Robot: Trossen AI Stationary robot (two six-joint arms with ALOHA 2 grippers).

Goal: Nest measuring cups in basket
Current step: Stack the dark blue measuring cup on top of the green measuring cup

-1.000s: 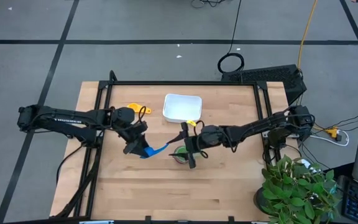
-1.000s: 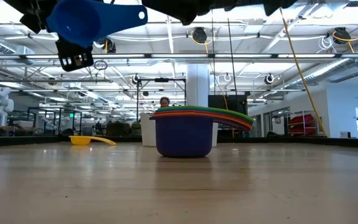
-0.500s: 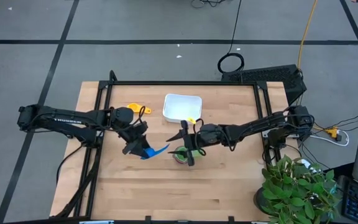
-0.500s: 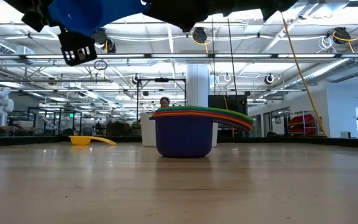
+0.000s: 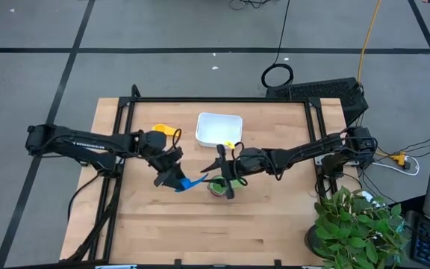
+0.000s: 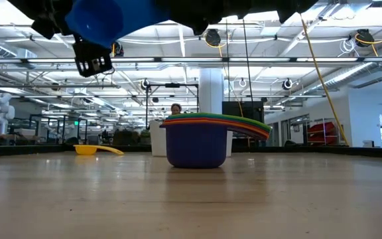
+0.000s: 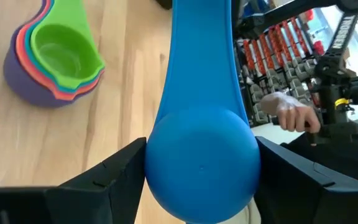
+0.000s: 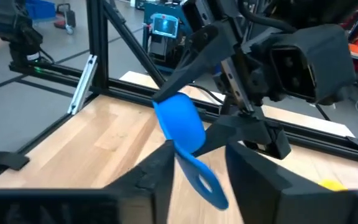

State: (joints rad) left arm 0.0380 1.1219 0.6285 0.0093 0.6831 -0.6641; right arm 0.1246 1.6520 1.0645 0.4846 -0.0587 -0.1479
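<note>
Cups are found in three places. A stack of cups (image 5: 217, 187), green on top and navy at the bottom, stands on the wooden surface (image 5: 275, 224) near its middle, not yet in the basket (image 5: 219, 128), which lies well apart toward the far edge. A yellow cup (image 5: 164, 131) lies alone just beside the basket. The blue cup (image 5: 187, 183) is held in the air by the left claw (image 5: 172, 179), clamped on its bowl, with the handle pointing to the right claw (image 5: 227, 179). The right claw is placed around this handle, fingers apart, directly above the stack.

A handover seems to be in progress. If the left claw lets go before the handle is firmly pinched, the blue cup could fall onto the stack and tip it. The two arms are very close, so a collision is possible. A potted plant (image 5: 357, 224) stands at the right corner, out of the way.
</note>
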